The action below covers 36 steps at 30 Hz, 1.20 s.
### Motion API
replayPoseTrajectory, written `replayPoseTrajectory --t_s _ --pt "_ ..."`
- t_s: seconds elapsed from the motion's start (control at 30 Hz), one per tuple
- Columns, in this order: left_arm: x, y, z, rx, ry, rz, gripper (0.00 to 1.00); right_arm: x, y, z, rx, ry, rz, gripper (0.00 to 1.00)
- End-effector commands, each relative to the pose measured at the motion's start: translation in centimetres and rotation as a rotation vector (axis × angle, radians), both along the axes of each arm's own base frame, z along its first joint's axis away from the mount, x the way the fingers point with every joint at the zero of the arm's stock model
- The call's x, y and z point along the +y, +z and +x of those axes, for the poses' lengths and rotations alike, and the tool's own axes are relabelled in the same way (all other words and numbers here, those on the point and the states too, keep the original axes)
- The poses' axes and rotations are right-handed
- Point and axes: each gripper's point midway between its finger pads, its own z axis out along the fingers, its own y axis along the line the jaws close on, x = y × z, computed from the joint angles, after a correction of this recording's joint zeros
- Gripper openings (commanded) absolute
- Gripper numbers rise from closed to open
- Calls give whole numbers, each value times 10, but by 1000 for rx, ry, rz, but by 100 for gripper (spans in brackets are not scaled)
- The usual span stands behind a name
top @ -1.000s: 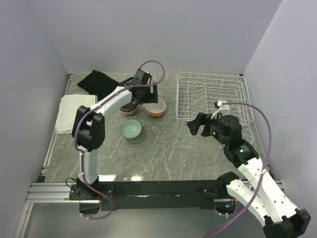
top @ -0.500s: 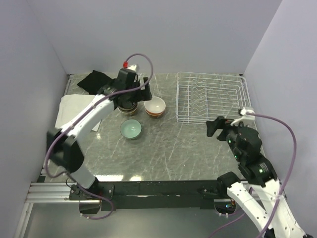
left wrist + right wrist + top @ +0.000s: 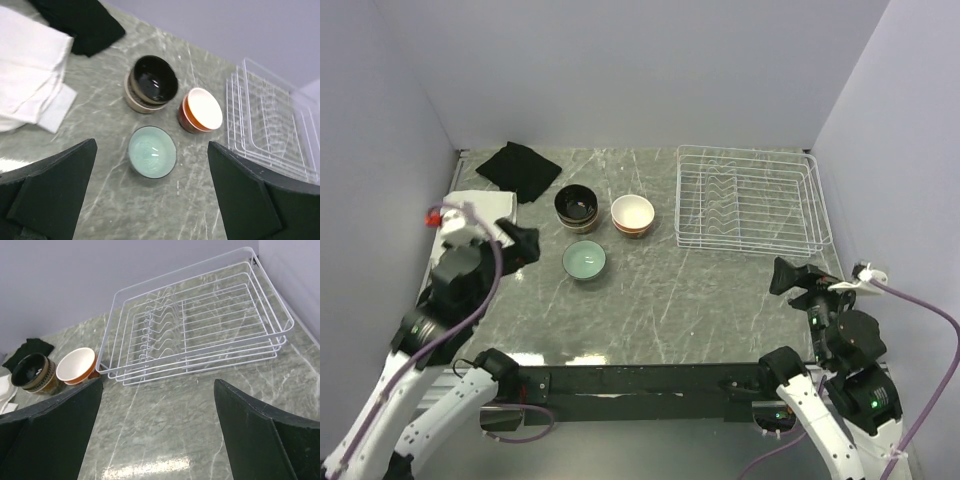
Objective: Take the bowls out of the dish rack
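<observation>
Three bowls [image 3: 584,260] — ahead of left pincer [image 3: 523,243]

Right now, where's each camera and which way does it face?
Top external: above and behind the bases, looking down on the table; left arm, right arm, left gripper, right gripper show.
Left wrist: on the left arm, facing far-right over teal bowl, dark bowl, orange bowl; own open fingers show.
Right wrist: on the right arm, facing far-left at the dish rack; own open fingers show.
Shared by both wrists: dark bowl, orange bowl, dish rack.
</observation>
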Motion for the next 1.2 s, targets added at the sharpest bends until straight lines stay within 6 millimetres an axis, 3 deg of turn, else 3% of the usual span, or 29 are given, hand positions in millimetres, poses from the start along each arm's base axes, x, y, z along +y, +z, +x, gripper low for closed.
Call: replayPoseTrajectory --t_s 0.0,0.17,0.43,1.17 --pt "44 -21 -33 16 156 -11 100 -7 -2 -12 -54 -7 -6 100" --pt "63 1 -66 -97 192 -177 99 -14 0 -22 -116 -23 24 100" --pt "85 1 -93 -202 250 -325 99 -20 -7 -29 -165 -46 75 100" --pt "94 -15 -102 -210 300 -426 99 -17 -6 -29 -167 -26 68 100"
